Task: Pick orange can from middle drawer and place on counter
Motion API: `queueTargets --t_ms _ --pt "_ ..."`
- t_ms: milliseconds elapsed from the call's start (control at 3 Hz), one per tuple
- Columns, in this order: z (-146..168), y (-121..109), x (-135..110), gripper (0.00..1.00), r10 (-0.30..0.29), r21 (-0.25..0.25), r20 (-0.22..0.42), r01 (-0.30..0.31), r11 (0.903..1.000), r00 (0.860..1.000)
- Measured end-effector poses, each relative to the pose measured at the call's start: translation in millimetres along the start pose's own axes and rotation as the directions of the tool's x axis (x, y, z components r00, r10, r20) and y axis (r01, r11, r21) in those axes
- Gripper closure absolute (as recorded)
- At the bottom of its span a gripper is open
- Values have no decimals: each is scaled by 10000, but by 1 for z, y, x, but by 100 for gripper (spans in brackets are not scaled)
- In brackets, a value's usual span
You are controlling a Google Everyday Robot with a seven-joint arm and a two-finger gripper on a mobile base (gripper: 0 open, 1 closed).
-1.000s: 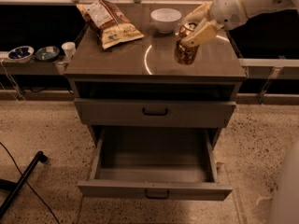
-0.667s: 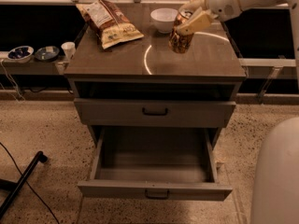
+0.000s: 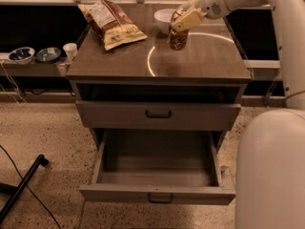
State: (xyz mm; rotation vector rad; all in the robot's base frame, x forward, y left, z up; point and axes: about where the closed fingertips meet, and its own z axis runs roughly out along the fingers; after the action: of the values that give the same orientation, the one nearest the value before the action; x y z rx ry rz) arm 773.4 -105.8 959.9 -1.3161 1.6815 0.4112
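orange can (image 3: 178,38) is upright in the gripper (image 3: 185,22), whose fingers are closed on its upper part, reaching in from above and the right. it is over the far middle of the counter (image 3: 205,63), just on the near side of the white bowl (image 3: 163,16) and to the right of the chip bag (image 3: 112,23). whether its base touches the top i cannot tell. the can lies straight below the gripper, long axis vertical, so the coming move is probably a short straight lowering and a release, keeping clear of the bowl. the middle drawer (image 3: 157,193) stands pulled open on the near side.
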Motion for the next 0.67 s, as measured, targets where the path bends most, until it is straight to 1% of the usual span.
queueTargets --t_ms 333,667 --pt "30 1 32 97 502 -428 -508 -524 9977 9974" --pt "37 6 39 74 -279 -584 -1053 218 9981 9940"
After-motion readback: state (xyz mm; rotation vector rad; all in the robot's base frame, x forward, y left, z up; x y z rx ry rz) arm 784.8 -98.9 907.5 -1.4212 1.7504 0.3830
